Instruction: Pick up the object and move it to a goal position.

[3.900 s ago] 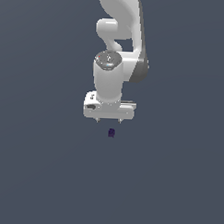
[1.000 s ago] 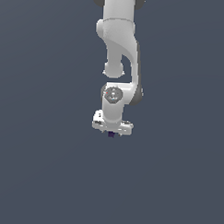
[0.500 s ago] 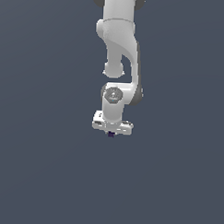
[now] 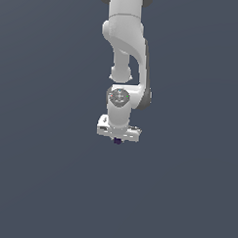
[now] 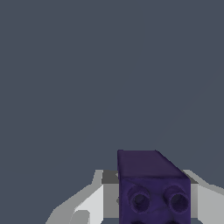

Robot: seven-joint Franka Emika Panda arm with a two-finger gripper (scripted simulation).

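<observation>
in the exterior view we are seeing the white arm (image 4: 125, 47) reaching straight down from the top edge, its wrist bending so that the gripper (image 4: 118, 139) is pointing downward over a plain grey-blue ground (image 4: 39, 186). the object (image 4: 117, 140), a very small dark purple lump, is peeking out just under the middle of the gripper's white body, tucked right between where the fingers are sitting. from this camera the fingers themselves are too short and too hidden to make out.

in the wrist view we are looking at the object (image 5: 153, 188) up close. it is showing as a dark purple block with a flat upper face and two round sockets side by side on the face turned toward the camera. white fingers (image 5: 87, 203) are standing on either side of it, one on each flank, and they are looking pressed against its sides, so we are reading the claw as clamped on the object. whether the block is resting on the ground or hanging clear of it we cannot tell. the ground behind it is filling the rest of that view as an even grey-blue field.
</observation>
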